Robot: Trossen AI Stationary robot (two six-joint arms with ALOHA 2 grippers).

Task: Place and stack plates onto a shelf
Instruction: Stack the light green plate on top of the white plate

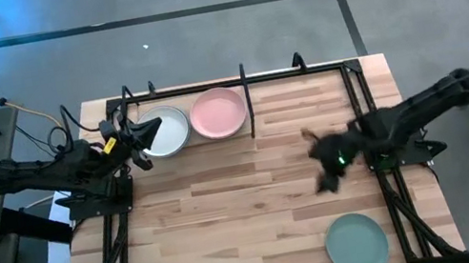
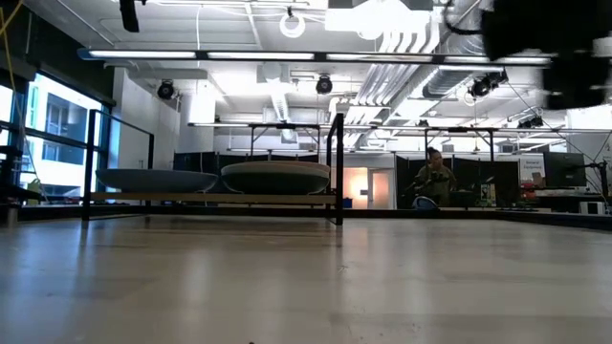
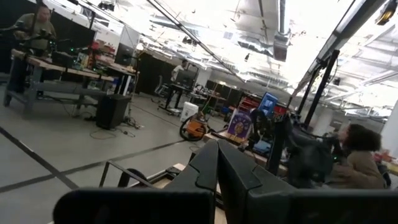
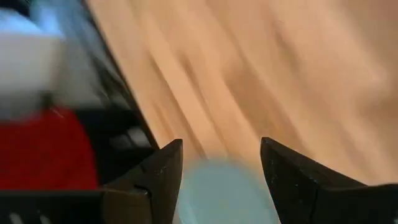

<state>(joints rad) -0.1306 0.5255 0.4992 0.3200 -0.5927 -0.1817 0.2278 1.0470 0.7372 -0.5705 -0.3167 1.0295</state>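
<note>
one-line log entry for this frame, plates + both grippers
shelf: white plate, pink plate side by side | table: sage green plate near front edge | right gripper: open, empty, mid-table | left gripper: by white plate

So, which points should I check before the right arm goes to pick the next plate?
1. Right gripper open and empty: ok.
2. Sage green plate lying free at the table's near edge: ok.
3. Right gripper over that plate: not ok, it hangs above bare table.
4. Shelf already holds the white plate and pink plate: ok.
5. Left gripper clear of the shelf: not ok, it is at the white plate.
</note>
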